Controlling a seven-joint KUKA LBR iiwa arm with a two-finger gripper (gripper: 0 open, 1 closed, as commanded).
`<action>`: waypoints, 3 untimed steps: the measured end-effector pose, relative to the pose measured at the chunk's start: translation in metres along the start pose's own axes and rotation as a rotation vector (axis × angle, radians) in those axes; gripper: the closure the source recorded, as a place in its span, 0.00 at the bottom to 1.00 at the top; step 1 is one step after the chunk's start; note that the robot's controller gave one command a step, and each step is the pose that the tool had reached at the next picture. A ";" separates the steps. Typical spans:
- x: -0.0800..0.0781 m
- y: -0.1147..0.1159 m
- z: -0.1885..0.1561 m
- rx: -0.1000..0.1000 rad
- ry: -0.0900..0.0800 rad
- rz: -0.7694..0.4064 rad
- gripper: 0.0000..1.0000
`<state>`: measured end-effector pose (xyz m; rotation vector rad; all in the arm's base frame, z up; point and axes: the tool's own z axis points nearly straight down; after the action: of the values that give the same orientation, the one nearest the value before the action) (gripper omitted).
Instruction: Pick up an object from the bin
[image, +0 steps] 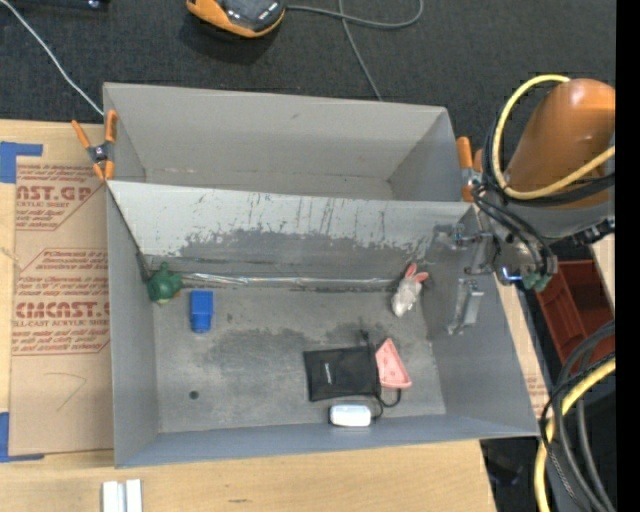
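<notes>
My gripper (463, 312) hangs over the bin's right side, above the sloping right wall. Nearest to it, just to its left, lies a small white toy figure with a red tip (406, 295), close to the back wall. Lower down, a pink wedge-shaped thing (391, 364) rests against the right edge of a flat black pouch (340, 373). Nothing shows in the gripper.
A white oval thing (350, 415) lies by the front wall under the pouch. A blue block (201, 310) and a green lumpy thing (163, 287) sit at the far left. The arm with its orange cover and cables stands past the right rim.
</notes>
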<state>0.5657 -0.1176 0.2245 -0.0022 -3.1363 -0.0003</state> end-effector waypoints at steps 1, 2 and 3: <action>-0.001 0.001 -0.005 0.001 -0.008 -0.002 0.00; 0.009 0.015 0.056 0.000 -0.002 -0.309 0.00; 0.017 0.062 0.093 -0.002 -0.007 -0.170 0.00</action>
<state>0.5480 -0.0557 0.1318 0.2652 -3.1318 -0.0041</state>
